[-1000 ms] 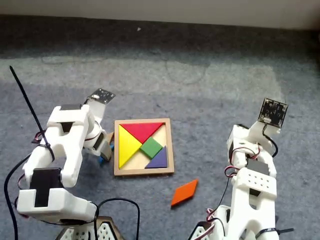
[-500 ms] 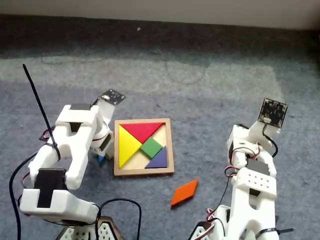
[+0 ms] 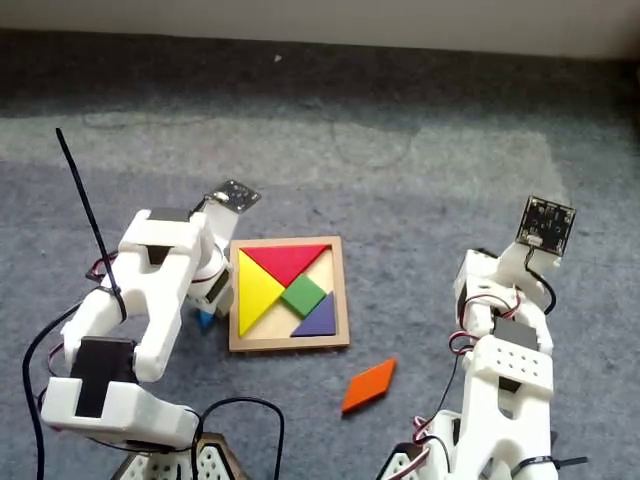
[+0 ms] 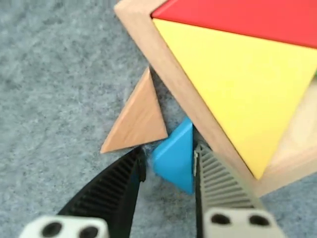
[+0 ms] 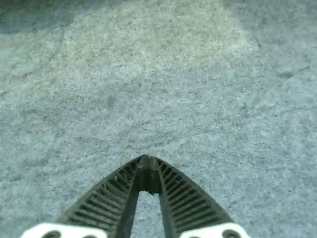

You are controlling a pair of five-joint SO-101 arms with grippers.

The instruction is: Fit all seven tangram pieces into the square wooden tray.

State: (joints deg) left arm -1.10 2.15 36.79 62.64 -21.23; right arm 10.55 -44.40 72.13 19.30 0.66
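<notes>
The square wooden tray (image 3: 288,343) holds a red triangle (image 3: 285,262), a yellow triangle (image 3: 255,290), a green square (image 3: 303,296) and a purple triangle (image 3: 318,318). Just outside the tray's left rim lies a small blue triangle (image 4: 173,158), touching a wood-coloured triangle (image 4: 138,121). My left gripper (image 4: 168,156) is closing on the blue triangle, one finger on each side. An orange parallelogram (image 3: 369,385) lies on the carpet below the tray's right corner. My right gripper (image 5: 147,161) is shut on nothing, low over bare carpet.
The right arm (image 3: 505,330) stands well right of the tray, away from the pieces. The left arm (image 3: 150,290) covers the carpet left of the tray. A black cable (image 3: 85,210) rises from it.
The left arm has swung toward the tray's left rim, over the blue triangle. The blue triangle has barely shifted. The right arm has kept still.
</notes>
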